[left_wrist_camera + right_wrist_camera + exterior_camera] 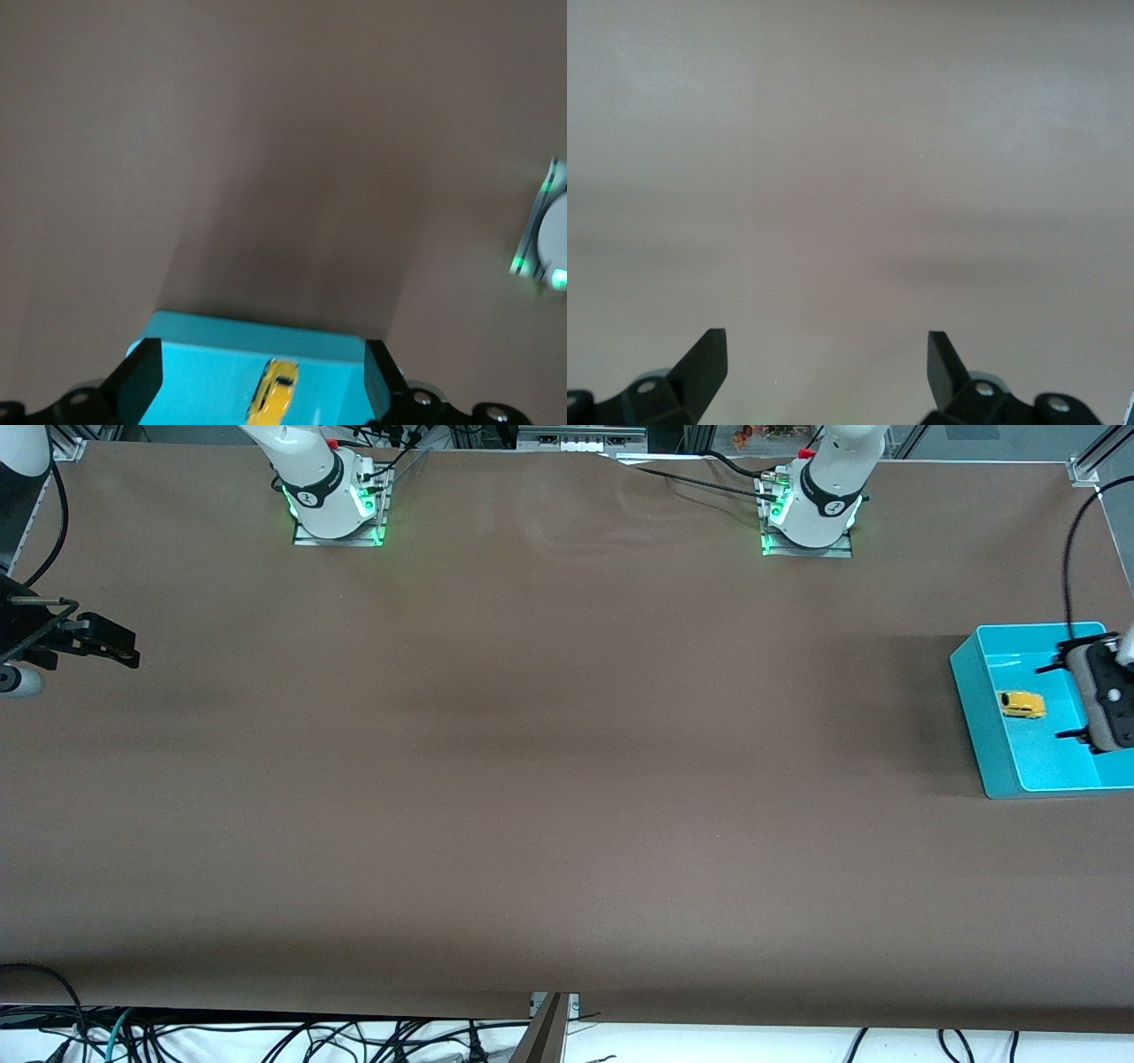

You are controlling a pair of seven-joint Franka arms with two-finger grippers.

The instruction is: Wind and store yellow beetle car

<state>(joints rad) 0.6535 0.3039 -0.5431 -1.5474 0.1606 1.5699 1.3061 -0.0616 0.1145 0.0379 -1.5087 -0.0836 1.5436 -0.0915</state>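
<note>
The yellow beetle car [1022, 704] lies on the floor of a teal bin [1052, 772] at the left arm's end of the table. My left gripper [1063, 701] hangs open over the bin, beside and above the car, holding nothing. In the left wrist view the car [273, 397] sits in the bin [213, 341] between the spread fingers of the left gripper [261, 351], free of both. My right gripper [124, 646] waits open and empty over bare table at the right arm's end. The right wrist view shows the right gripper [824, 341] over brown table only.
The brown table cover [549, 762] spans the whole view. The two arm bases [332, 500] [811, 514] stand along the edge farthest from the front camera. Cables hang below the table's nearest edge [266, 1036].
</note>
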